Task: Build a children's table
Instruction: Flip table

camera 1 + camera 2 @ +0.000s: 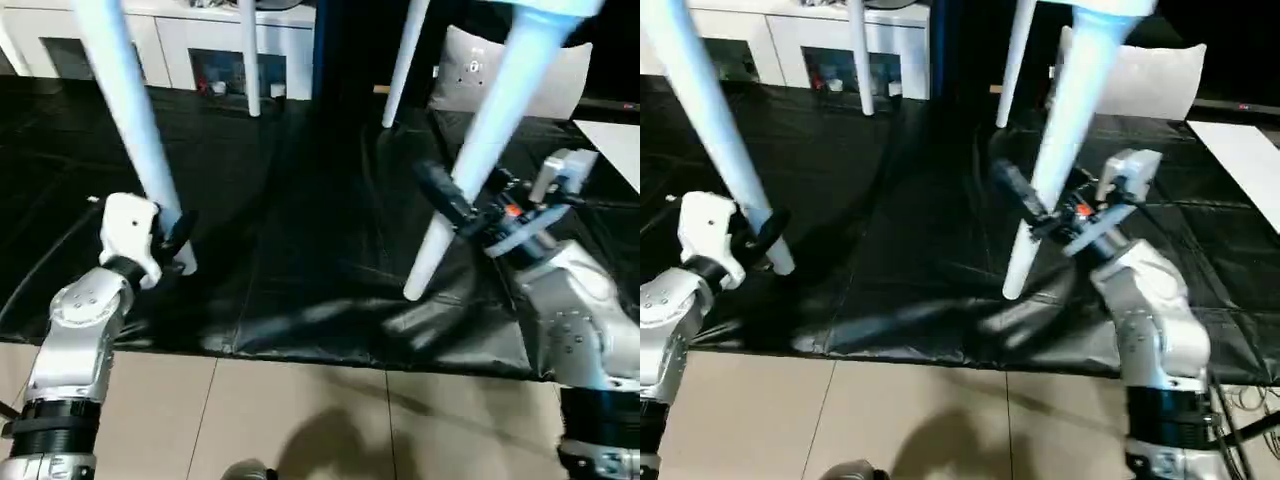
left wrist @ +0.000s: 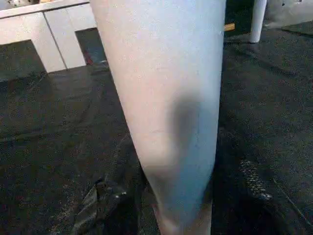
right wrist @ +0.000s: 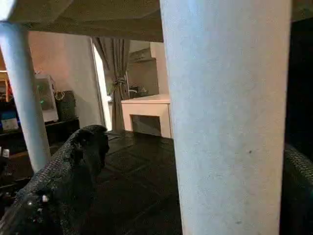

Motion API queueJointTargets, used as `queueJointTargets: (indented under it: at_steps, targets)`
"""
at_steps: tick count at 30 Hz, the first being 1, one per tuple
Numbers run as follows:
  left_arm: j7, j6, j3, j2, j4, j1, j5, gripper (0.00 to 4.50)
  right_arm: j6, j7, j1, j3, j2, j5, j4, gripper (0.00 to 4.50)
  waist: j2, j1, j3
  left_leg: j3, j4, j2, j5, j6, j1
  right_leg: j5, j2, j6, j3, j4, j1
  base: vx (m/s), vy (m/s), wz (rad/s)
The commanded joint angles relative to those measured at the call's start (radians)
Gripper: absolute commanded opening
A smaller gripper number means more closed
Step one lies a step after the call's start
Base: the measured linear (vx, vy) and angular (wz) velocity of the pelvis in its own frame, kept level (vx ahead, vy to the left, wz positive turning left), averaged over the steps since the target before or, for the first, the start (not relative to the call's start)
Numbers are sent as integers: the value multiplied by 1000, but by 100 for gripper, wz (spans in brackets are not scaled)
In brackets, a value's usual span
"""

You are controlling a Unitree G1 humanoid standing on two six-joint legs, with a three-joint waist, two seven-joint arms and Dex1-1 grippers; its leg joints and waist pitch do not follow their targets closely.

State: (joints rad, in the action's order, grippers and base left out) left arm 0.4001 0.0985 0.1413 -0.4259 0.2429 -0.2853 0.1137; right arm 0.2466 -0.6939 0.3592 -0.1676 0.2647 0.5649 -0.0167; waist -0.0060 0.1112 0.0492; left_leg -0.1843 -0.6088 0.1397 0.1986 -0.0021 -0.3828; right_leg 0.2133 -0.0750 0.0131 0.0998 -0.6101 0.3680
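Note:
The children's table stands on its legs on the black cover (image 1: 300, 250). Its near left leg (image 1: 130, 110) slants down to my left gripper (image 1: 172, 240), which is shut on it close to the foot. In the left wrist view the leg (image 2: 166, 98) is between the two black fingers (image 2: 98, 205). My right gripper (image 1: 470, 210) is open around the near right leg (image 1: 490, 120), one black finger (image 3: 63, 186) on each side with a gap. Two far legs (image 1: 250, 60) (image 1: 402, 60) stand behind. The tabletop's underside (image 3: 98, 19) shows above.
White cabinets (image 1: 200, 40) line the back, with a white cushion (image 1: 470, 70) at the back right. A white sheet (image 1: 610, 140) lies at the right edge. The black cover ends at a tiled floor (image 1: 300, 420) near me.

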Motion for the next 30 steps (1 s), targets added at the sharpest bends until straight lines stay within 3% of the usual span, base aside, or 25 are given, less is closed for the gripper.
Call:
queueJointTargets:
  at_steps: [1,2,6,9,10,12,13,15,18,21,22,23,24,25,26,27,28,29,30]
  targets:
    - [40,-26,-80,-30,10,27,-91,152,8,-12,-4,61,-11,-16,10,450,22,-10,-56,54,104,112,291,-76,32,73,-107,187,-78,63,-21,0,0,0]
    - [46,-25,-76,-30,10,33,-84,152,3,-10,-7,62,-12,-24,19,450,17,-11,-54,53,104,111,290,-72,31,85,-110,189,-79,65,-21,0,0,0]
    - [46,-46,-29,-24,19,58,-33,239,-17,2,-40,58,-16,-53,38,450,10,-17,-53,54,107,113,297,-66,30,138,-109,168,-81,71,-22,0,0,0]
    - [78,-42,30,13,-48,90,77,262,-30,16,-94,50,-23,-58,11,450,13,-17,-55,50,105,115,277,-63,28,107,-113,186,-83,68,-22,0,0,0]
    - [109,-47,48,32,-104,130,138,267,-35,26,-142,47,-29,-59,-23,450,25,-15,-56,50,104,114,270,-65,28,93,-114,191,-83,65,-22,0,0,0]
    - [128,-35,53,44,-169,185,183,278,-33,38,-195,42,-34,-55,-70,450,17,-18,-58,46,103,115,240,-46,22,8,-108,204,-82,59,-27,0,0,0]
    - [128,-15,64,59,-243,243,228,291,-21,53,-249,32,-36,-41,-128,450,25,-18,-58,46,102,115,237,-41,20,-6,-107,209,-82,54,-26,0,0,0]
    - [119,-3,75,75,-303,292,264,291,-15,66,-295,22,-37,-34,-174,450,19,-23,-53,42,100,113,237,-4,16,5,-106,213,-82,61,-27,0,0,0]
    - [67,15,91,103,-433,391,301,291,21,91,-390,-7,-28,-17,-247,450,20,-24,-45,42,102,116,273,2,16,118,-109,201,-85,77,-26,0,0,0]
    - [44,36,92,115,-509,450,302,291,28,105,-445,-20,-28,-3,-294,450,21,-26,-28,45,107,112,372,-21,25,331,-103,140,-87,102,-11,0,0,0]
    - [1,71,68,148,-617,534,283,291,55,134,-538,-24,-21,16,-399,450,21,-27,-23,47,110,114,382,-29,25,356,-104,131,-89,105,-9,0,0,0]
    - [-14,83,58,158,-650,559,278,291,66,144,-567,-25,-19,24,-435,450,16,-21,-18,52,116,121,398,-35,22,390,-107,106,-92,110,-14,0,0,0]
    - [-31,94,47,163,-678,579,266,291,79,157,-591,-25,-20,28,-470,450,11,-23,-11,52,118,121,405,-33,21,395,-105,97,-93,111,-9,0,0,0]
    - [-48,107,34,171,-699,591,259,291,90,167,-606,-28,-20,33,-492,450,14,-26,-6,53,119,115,431,-34,23,438,-103,81,-93,116,-5,0,0,0]
    - [-59,116,27,175,-712,597,254,291,96,174,-615,-29,-21,34,-505,450,15,-29,-1,56,118,110,476,-47,32,536,-104,55,-92,125,1,0,0,0]
    - [-80,117,9,191,-733,612,248,291,104,193,-635,-25,-27,29,-531,450,8,-31,6,61,114,106,493,-56,36,626,-110,26,-92,137,6,0,0,0]
    - [-87,103,3,203,-736,621,242,291,100,200,-650,-17,-34,21,-544,450,10,-31,13,64,115,106,506,-60,37,665,-112,14,-92,144,8,0,0,0]
    - [-92,99,-11,210,-736,627,232,291,104,201,-659,-9,-32,15,-550,450,2,-34,15,64,111,105,525,-63,43,717,-113,2,-89,155,13,0,0,0]
    - [-94,94,-23,217,-734,636,223,291,107,202,-670,2,-29,7,-557,450,2,-35,11,69,112,104,501,-67,43,724,-116,-12,-85,158,4,0,0,0]
